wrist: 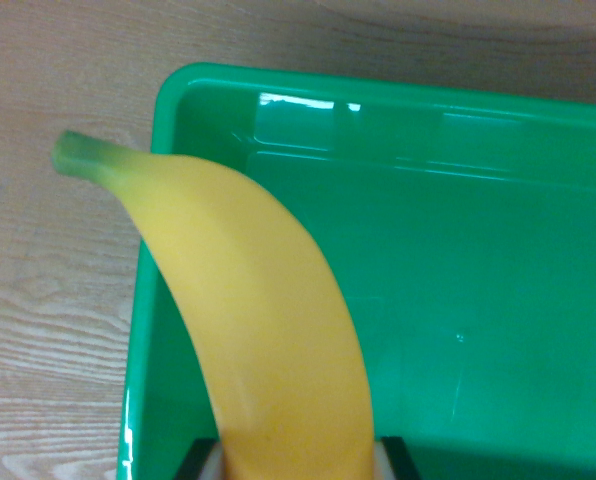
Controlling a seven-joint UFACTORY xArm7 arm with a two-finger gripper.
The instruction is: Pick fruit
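Green plastic tray (458, 130) sitting on pale wood-grain desk (48, 300), filling most of the wrist view's right and centre. Showing glossy inner floor with light glints near far wall; nothing seen lying inside. Rounded corner at upper left, rim running along the left edge.

Banana (268, 330) rising from bottom centre of frame, arching up and toward the wrist view's left. Yellow, smooth, unblemished skin; greenish stem tip poking out past the tray's left rim, showing against the desk. Body crossing in front of the tray's left wall and floor; contact with the tray not determinable.

Pincer (298, 462) barely showing at the bottom edge: dark fingers (196, 460) with pale pads flanking the banana's lower end on both sides, pinching it.
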